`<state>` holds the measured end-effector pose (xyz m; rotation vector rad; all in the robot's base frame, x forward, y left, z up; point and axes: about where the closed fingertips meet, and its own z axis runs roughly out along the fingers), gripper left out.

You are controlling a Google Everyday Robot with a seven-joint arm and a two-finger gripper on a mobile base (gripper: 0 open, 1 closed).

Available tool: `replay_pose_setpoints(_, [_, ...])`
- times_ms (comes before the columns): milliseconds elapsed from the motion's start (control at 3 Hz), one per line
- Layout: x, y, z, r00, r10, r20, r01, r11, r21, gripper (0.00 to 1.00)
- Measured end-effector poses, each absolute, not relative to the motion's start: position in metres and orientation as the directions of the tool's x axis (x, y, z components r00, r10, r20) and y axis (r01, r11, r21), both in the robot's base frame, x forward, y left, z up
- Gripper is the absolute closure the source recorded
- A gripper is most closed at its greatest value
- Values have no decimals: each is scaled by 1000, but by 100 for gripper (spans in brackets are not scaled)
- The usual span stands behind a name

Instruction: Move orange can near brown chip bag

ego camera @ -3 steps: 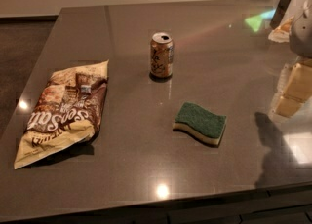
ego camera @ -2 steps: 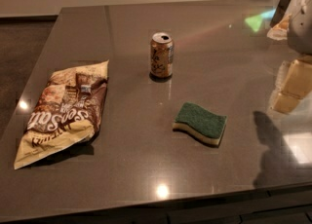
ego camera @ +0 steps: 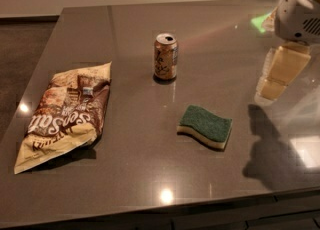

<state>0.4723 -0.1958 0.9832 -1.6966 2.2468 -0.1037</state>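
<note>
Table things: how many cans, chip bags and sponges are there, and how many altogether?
Cans: 1, the orange can, standing upright.
Chip bags: 1, the brown chip bag, lying flat.
Sponges: 1, the green sponge.
Total: 3 on the table.
The gripper hangs over the table's right side, apart from all three.

The table (ego camera: 150,174) was a smooth, glossy grey-brown slab that mirrored lights and shadows. The can (ego camera: 165,57) was metal, with a shiny silver top and printed orange sides. The bag (ego camera: 65,116) was crinkled, faintly glossy film. The sponge (ego camera: 205,126) had a rough matt green face over pale foam. The gripper (ego camera: 274,88), at the right edge above the table, looked like smooth cream plastic.
</note>
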Motion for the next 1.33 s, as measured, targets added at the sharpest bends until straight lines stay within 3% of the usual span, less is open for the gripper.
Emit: replay_pose_setpoints(1333, [596, -84, 948, -245, -872, -424, -927, 339, -162, 0])
